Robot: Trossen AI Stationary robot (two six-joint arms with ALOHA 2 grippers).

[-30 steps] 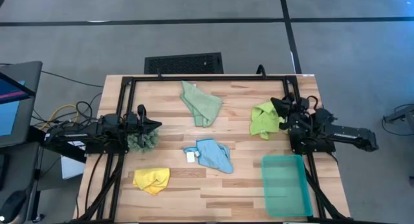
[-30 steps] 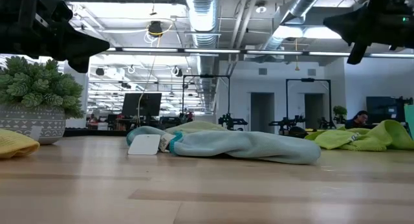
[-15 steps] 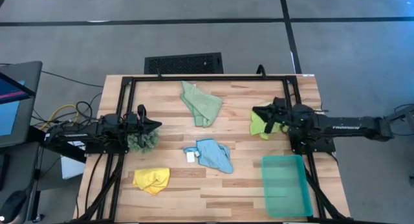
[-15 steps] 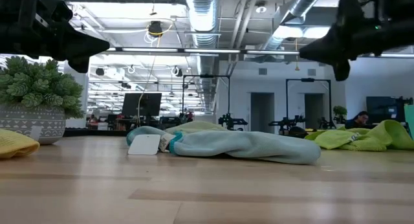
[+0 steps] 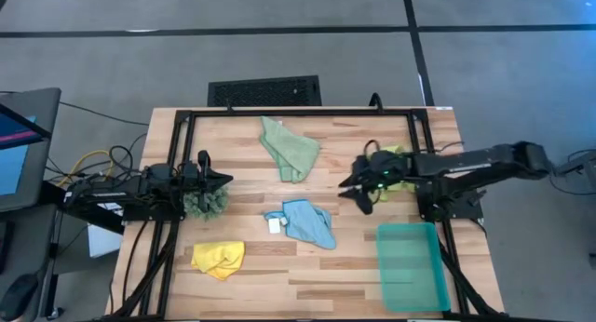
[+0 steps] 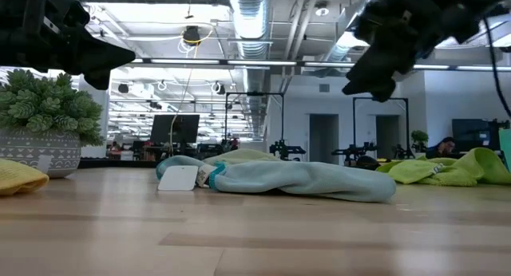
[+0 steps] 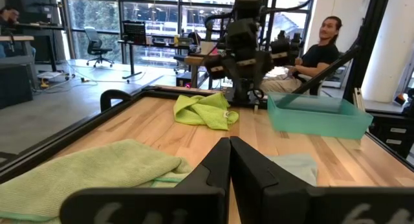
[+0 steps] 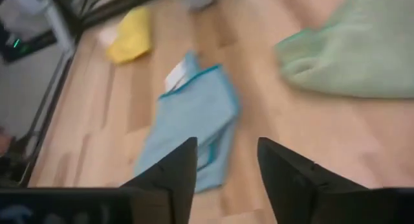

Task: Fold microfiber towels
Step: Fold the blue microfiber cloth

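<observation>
Four small towels lie crumpled on the wooden table. The light blue one (image 5: pixel 305 221) (image 8: pixel 191 120) is in the middle, the sage green one (image 5: pixel 291 150) toward the far edge and the yellow one (image 5: pixel 219 258) at the near left. The lime green one (image 5: pixel 399 162) lies at the right, partly under my right arm. My right gripper (image 5: pixel 354 194) (image 8: pixel 223 166) hangs open above the bare wood between the lime and light blue towels, tipped down toward the blue one. My left gripper (image 5: pixel 226 181) (image 7: pixel 229 166) stays shut and level at the left edge.
A teal plastic tray (image 5: pixel 410 266) stands at the near right. A dark-green fuzzy plant in a pot (image 5: pixel 205 203) (image 6: pixel 48 124) sits under my left gripper. Black frame rails (image 5: pixel 298 114) run along the table's far and side edges. A person (image 7: pixel 323 49) sits beyond the table.
My right arm has stretched out from the table's right edge toward the middle, passing over the lime towel. Its gripper has tipped downward and opened. The towels lie as they did.
</observation>
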